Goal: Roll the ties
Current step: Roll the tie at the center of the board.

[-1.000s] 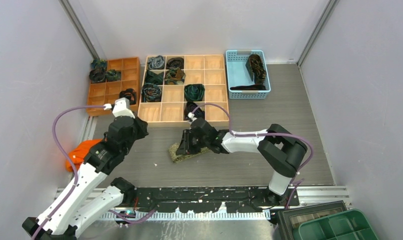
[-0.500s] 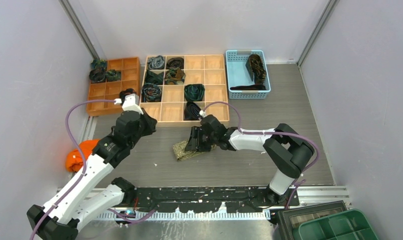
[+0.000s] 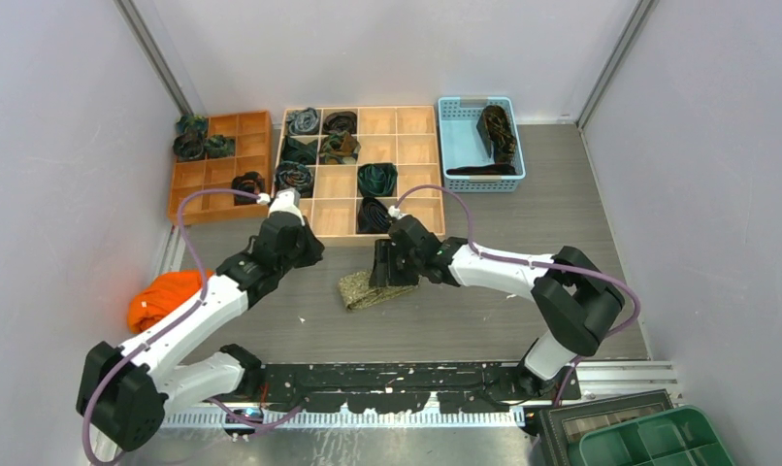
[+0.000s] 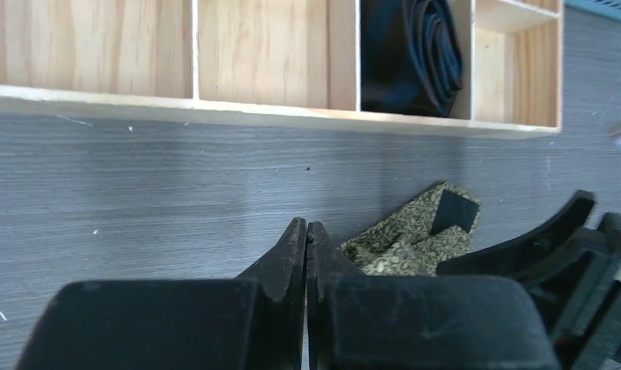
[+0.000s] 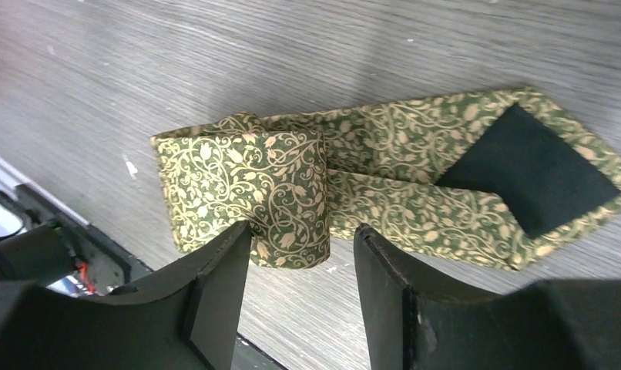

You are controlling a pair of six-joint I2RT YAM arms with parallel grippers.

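Right claw (image 5: 301,237), jaws spread, hovers just above the half-rolled olive-gold tie (image 5: 246,181) lying mid-frame on the worktop (image 5: 215,46), flat tail stretching right; left claw (image 4: 306,229), pressed together, sits farther off.

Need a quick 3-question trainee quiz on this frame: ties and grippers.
1. True or false: the left gripper is shut.
2. The olive-gold tie is: A) a flat strip, B) rolled at one end with the pointed end still flat, C) a finished coil.
3. Fill in: the right gripper hangs over the tie's rolled end with its jaws ___.
Key: 1 true; 2 B; 3 open.
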